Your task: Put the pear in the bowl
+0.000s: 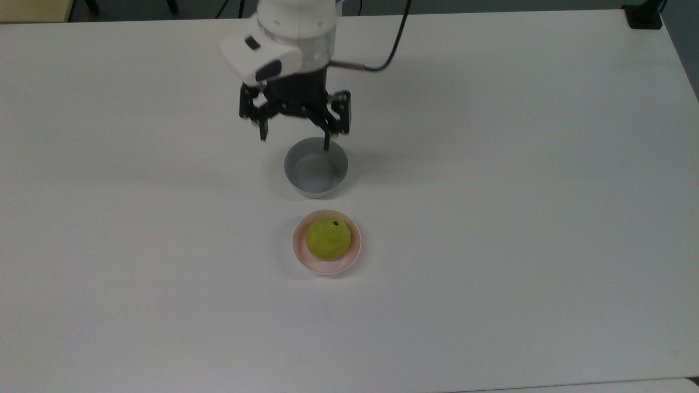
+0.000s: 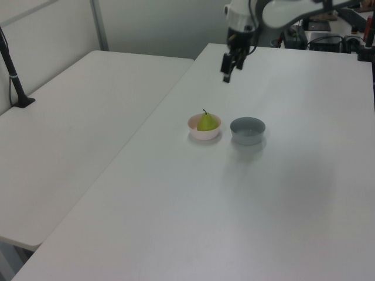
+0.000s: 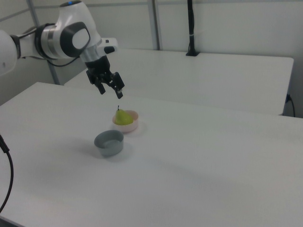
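The pear [image 2: 206, 122] stands upright in the bowl [image 2: 204, 133], stem pointing up, long axis vertical; the hand [image 1: 295, 136], fingers spread and empty, hangs well above the worktop [image 1: 519, 191]

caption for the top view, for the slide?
Pear resting in the pink bowl, empty grey bowl beside it, open pincer raised clear above the white table.

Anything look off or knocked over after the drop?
Nothing stands out. The pear sits upright in the pink bowl, stem up in the left view. The grey bowl stands level beside it, nothing in it. The end effector is open, raised clear of both. No spills or damage on the table.
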`<state>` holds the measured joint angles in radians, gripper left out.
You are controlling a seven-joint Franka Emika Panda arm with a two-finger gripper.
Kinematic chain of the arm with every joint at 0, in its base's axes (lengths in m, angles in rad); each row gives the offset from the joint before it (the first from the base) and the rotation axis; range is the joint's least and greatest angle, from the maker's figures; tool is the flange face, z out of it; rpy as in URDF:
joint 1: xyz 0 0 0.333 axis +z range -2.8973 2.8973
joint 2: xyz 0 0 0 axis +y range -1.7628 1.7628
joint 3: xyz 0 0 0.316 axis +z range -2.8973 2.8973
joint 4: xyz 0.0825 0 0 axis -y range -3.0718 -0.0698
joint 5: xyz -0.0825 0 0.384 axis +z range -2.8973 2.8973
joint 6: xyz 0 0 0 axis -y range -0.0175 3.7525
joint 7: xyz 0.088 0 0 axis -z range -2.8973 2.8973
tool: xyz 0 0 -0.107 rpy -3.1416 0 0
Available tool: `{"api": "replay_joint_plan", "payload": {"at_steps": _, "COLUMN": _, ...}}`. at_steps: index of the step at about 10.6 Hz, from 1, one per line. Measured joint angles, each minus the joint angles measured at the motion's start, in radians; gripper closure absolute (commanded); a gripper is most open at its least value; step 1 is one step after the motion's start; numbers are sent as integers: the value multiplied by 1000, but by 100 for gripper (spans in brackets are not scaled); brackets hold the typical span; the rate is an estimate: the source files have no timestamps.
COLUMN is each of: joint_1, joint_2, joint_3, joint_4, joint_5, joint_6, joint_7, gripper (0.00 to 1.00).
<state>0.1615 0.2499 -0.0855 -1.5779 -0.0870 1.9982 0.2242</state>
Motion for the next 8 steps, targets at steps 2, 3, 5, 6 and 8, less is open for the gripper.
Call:
{"api": "replay_joint_plan", "payload": {"at_steps": 2, "joint_1": -6, "joint_2": -70, "joint_3": 0, "joint_4": -1, "joint_5": 0, "joint_6": -158, "joint_7": -18, "gripper": 0}}
{"api": "replay_joint_plan", "payload": {"at_steps": 3, "joint_1": -13, "joint_2": -103, "joint_3": -1, "joint_4": -2, "joint_5": 0, "joint_6": -218, "joint_7": -24, "gripper": 0}}
{"api": "replay_joint_plan", "payload": {"at_steps": 5, "joint_1": -41, "joint_2": -161, "joint_3": -1, "joint_4": -5, "joint_5": 17, "joint_6": -286, "joint_7": -74, "gripper": 0}}
{"api": "replay_joint_plan", "payload": {"at_steps": 6, "joint_1": -63, "joint_2": -184, "joint_3": -2, "joint_4": -7, "joint_5": 55, "joint_6": -323, "joint_7": -125, "gripper": 0}}
{"api": "replay_joint_plan", "payload": {"at_steps": 8, "joint_1": -106, "joint_2": -211, "joint_3": -2, "joint_4": -12, "joint_5": 112, "joint_6": -354, "joint_7": -188, "gripper": 0}}
